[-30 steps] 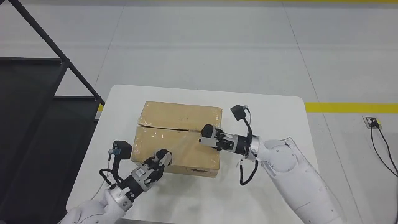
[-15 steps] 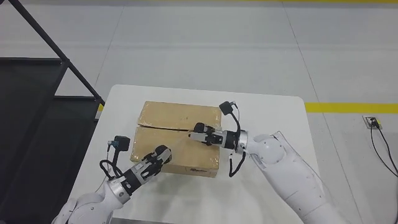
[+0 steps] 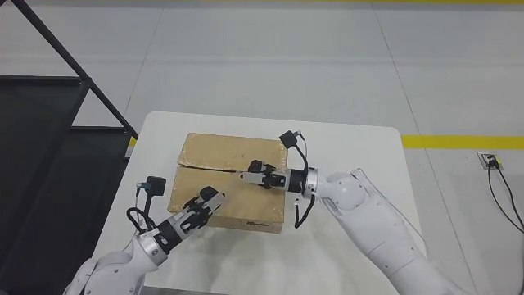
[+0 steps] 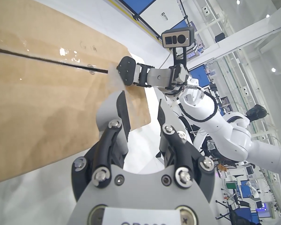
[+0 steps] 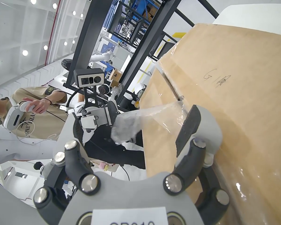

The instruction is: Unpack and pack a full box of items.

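The right gripper (image 5: pixel 133 117) has its jaws spread wide and clamps nothing. Across the gap between them runs a strip of clear tape (image 5: pixel 131 125). One end of the strip is stuck to the cardboard box (image 5: pixel 236 94) at the end of its seam (image 4: pixel 49 60); the other end is crumpled and hangs loose past the box's edge. Whether the tape sticks to a finger pad I cannot tell. The box top lies right under these jaws and stretches away ahead of them.

The left gripper (image 4: pixel 140 104) is also parted, with nothing between its fingers. One finger sits just beside the box's near edge, and the right gripper is near, ahead of it over the lid.

The box is shut, its two flaps meeting at the dark seam. It sits on a white table (image 3: pixel 352 156). Around the table is pale grey floor crossed by a yellow line (image 3: pixel 458 141). A black metal frame (image 3: pixel 74 74) stands on the left gripper's side.
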Tool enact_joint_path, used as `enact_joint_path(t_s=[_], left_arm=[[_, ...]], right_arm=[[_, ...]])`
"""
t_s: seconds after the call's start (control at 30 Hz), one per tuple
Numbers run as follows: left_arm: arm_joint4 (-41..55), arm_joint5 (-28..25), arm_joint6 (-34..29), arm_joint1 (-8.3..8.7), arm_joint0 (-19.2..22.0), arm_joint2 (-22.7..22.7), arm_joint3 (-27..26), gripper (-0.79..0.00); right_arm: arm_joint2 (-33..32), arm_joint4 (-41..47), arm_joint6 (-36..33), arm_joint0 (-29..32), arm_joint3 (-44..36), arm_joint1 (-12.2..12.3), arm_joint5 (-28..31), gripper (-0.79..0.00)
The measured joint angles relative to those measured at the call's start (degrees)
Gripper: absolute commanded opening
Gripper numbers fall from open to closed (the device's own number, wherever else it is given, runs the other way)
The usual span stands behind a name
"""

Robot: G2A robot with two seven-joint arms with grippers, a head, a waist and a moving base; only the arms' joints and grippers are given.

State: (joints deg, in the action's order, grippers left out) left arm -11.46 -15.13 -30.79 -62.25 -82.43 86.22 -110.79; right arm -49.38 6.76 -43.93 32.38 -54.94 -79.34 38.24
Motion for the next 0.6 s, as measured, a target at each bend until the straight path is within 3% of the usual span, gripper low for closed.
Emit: enact_joint_path(t_s=[0.27, 0.6], left_arm=[[0.9, -0.6, 2.0, 0.11, -0.7, 2.1, 0.1, -0.465], [1.5, -3.5, 4.8, 0.51, -4.4, 8.4, 1.1, -0.483]], right_arm=[[0.5, 0.5, 0.1, -1.1, 2.0, -0.7, 0.1, 0.0], [1.6, 0.6, -0.8, -2.0, 2.6, -1.5, 0.0, 0.0]])
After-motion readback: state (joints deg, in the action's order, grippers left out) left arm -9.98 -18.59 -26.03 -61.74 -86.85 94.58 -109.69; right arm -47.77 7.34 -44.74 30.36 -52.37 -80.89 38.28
